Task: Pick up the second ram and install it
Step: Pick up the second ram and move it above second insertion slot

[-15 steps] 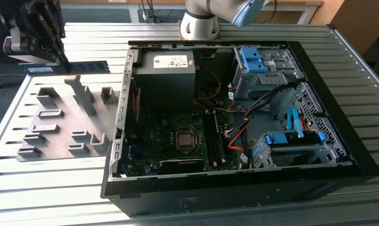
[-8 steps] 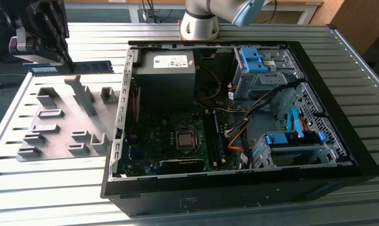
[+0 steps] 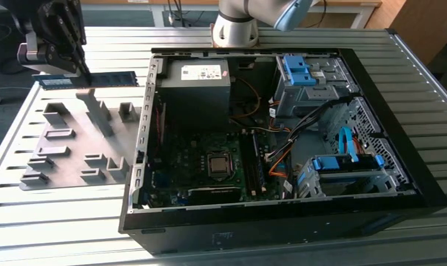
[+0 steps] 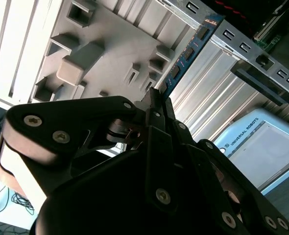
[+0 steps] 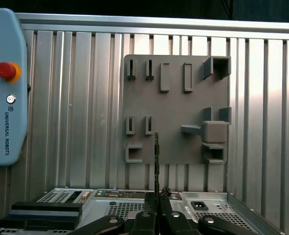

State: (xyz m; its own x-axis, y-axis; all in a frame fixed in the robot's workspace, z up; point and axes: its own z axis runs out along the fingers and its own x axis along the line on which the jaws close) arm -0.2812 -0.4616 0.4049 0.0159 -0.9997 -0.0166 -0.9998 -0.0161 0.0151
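One second ram — jaws clamped | above slatted metal table

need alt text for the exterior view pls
A robot arm's pincer holds the second ram level in the air above a grey holder tray on a slatted metal table. An open computer case lies at the exterior view's right.

The second ram is dark blue with a blue label, held by the black gripper. The holder plate is plain grey on a ribbed silver worktop. The black computer case shows blue drive brackets and orange cables.
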